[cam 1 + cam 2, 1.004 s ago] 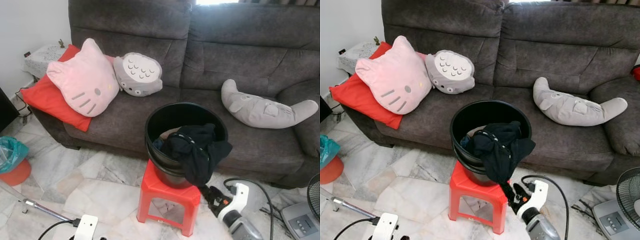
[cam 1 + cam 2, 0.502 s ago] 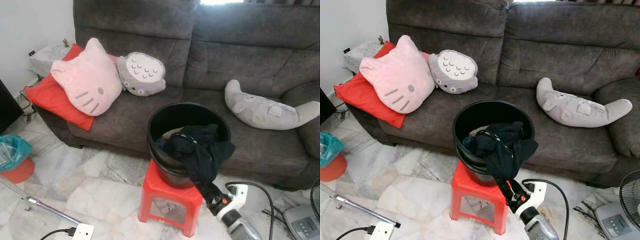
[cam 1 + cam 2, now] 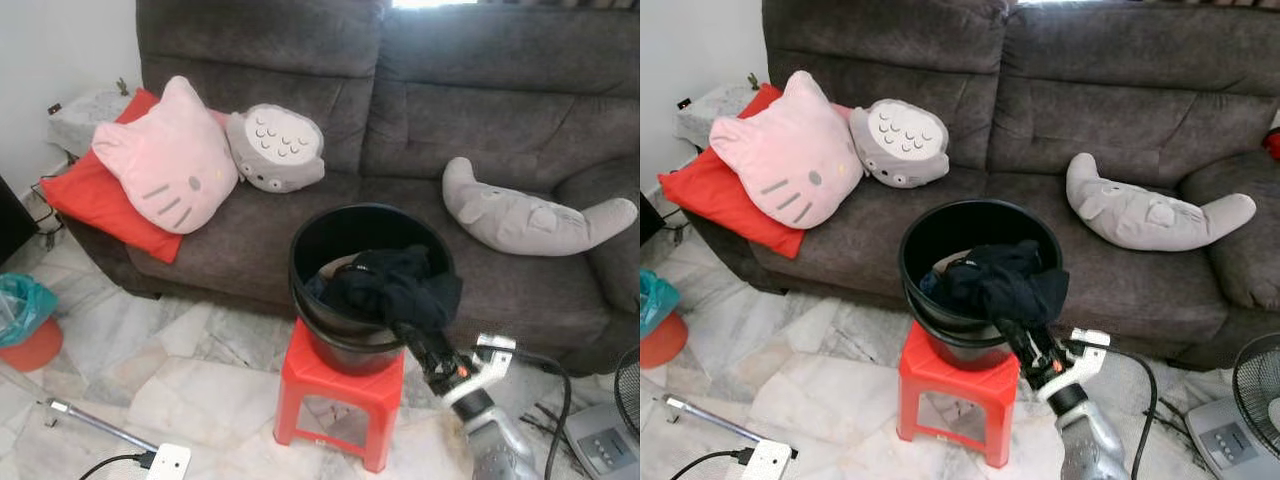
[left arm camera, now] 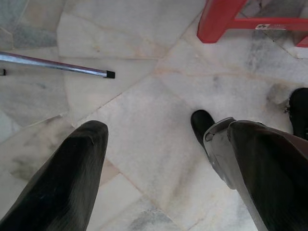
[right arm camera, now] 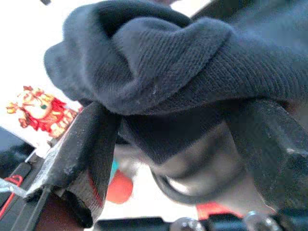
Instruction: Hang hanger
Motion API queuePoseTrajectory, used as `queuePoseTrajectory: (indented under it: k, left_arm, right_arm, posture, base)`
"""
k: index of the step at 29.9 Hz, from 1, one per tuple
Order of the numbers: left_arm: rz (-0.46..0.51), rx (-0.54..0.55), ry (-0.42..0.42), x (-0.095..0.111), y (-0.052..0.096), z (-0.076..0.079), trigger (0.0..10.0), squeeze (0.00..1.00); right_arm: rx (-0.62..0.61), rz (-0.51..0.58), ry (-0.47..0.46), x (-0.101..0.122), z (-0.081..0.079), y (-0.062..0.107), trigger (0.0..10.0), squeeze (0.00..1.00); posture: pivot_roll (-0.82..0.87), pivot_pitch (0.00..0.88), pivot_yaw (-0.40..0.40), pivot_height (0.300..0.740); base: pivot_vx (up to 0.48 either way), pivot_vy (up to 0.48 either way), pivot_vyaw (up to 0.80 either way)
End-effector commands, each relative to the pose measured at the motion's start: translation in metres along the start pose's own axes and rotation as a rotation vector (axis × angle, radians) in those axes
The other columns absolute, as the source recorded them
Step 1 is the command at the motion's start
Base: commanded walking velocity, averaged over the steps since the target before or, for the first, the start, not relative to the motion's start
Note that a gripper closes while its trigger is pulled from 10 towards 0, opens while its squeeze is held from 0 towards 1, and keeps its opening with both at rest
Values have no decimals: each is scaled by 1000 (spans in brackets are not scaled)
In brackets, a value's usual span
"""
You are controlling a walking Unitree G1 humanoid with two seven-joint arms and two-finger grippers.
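The right gripper (image 3: 1025,343) has risen from beside the stool (image 3: 340,402) to the bucket's (image 3: 330,240) front rim, its fingers open against the black clothing (image 3: 395,287). No hanger is recognisable. The left gripper (image 4: 159,159) hangs with fingers spread over the floor (image 4: 144,96).

A dark grey sofa (image 3: 480,130) fills the far side, cushions (image 3: 165,160) at its left end. Pale marble floor (image 3: 170,370) lies near, white wall (image 3: 60,50) at left.

No text, label, brand or number can be read anywhere here.
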State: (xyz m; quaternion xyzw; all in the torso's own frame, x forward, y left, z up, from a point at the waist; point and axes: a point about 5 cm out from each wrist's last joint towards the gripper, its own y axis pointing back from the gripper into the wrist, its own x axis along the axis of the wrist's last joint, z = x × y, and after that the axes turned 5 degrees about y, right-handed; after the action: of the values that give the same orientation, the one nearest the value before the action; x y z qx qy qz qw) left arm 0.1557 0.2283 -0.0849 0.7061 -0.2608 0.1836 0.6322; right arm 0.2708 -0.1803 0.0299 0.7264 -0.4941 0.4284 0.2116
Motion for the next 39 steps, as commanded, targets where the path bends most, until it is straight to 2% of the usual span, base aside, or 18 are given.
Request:
queuePoseTrajectory:
  k: [1,7,14,16,22,27,30,37,39]
  left_arm:
    - [-20,-6,-11,-4,1,2,10000,0]
    - [-21,-7,-7,-5,1,2,10000,0]
    - [-21,-4,-6,-5,1,1,10000,0]
    - [-26,-3,-8,-6,1,0,10000,0]
    - [-25,-6,-12,-7,2,1,10000,0]
    - [-24,-7,-13,-6,2,1,10000,0]
    - [-24,-10,-16,-6,1,2,10000,0]
    - [-31,-7,-18,-8,2,1,10000,0]
    - [-31,-7,-18,-8,2,1,10000,0]
  right_arm:
    - [57,27,36,14,-5,-13,10000,0]
    - [99,43,72,30,-9,-27,10000,0]
    - [112,21,111,37,-12,-38,10000,0]
    - [125,0,146,37,-16,-42,10000,0]
    - [231,21,153,47,-30,-51,10000,0]
    - [277,-13,183,47,-34,-51,10000,0]
    - [361,-106,238,40,-37,-46,10000,0]
    - [429,-212,283,29,-39,-38,10000,0]
    - [429,-212,283,29,-39,-38,10000,0]
  posture:
    - [-113,0,-10,740]
    - [-108,0,-13,740]
    - [-105,0,-11,740]
    - [-105,0,-11,740]
    - [-108,0,-7,740]
    - [-110,0,-7,740]
    - [-113,0,-6,740]
    - [-112,0,-5,740]
    - [-112,0,-5,740]
  base:
    - [0,0,0]
    - [0,0,0]
    - [0,0,0]
    - [0,0,0]
    - [0,0,0]
    - [0,0,0]
    - [0,0,0]
    - [0,0,0]
    - [0,0,0]
